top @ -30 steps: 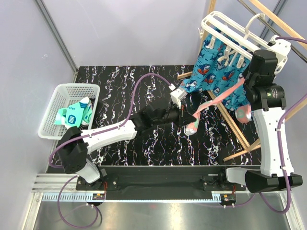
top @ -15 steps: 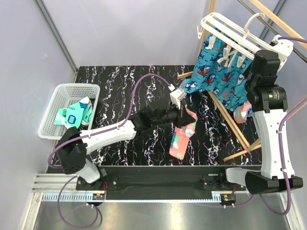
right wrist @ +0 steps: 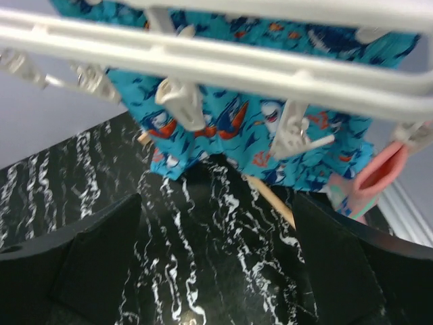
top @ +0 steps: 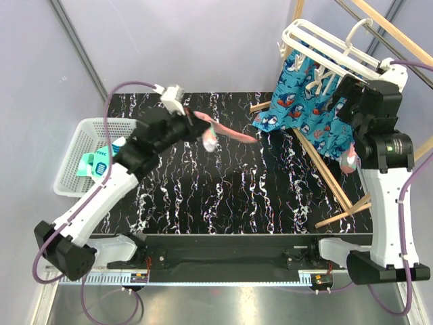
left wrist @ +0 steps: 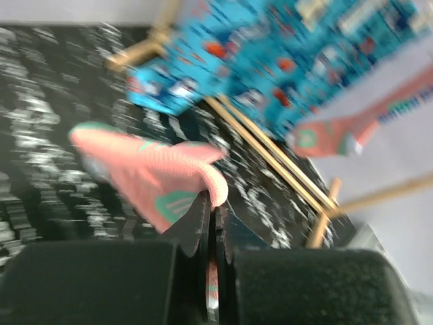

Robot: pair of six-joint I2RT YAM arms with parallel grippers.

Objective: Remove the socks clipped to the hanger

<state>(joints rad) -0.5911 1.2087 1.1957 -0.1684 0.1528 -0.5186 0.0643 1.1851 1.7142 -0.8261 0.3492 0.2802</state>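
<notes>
The white hanger (top: 318, 37) hangs at the back right, and its bars (right wrist: 237, 68) and clips (right wrist: 179, 101) fill the top of the right wrist view. Bright blue shark-print cloth stays clipped to it. A salmon-pink sock (top: 348, 159) (right wrist: 379, 176) dangles at its right end. My right gripper (top: 340, 101) (right wrist: 216, 257) stands open just under the clips, nothing between its fingers. My left gripper (top: 196, 125) (left wrist: 215, 213) is shut on another salmon-pink sock (top: 220, 132) (left wrist: 149, 176), held in the air above the table's back left.
A white basket (top: 81, 135) at the left edge holds mint-green patterned socks (top: 101, 162). Light wooden frame bars (top: 325, 172) (left wrist: 270, 156) slant across the table under the hanger. The black marbled table (top: 237, 189) lies below.
My left arm has swung up and to the left, carrying the pink sock away from the table's middle. My right gripper has opened wide beside the hanger.
</notes>
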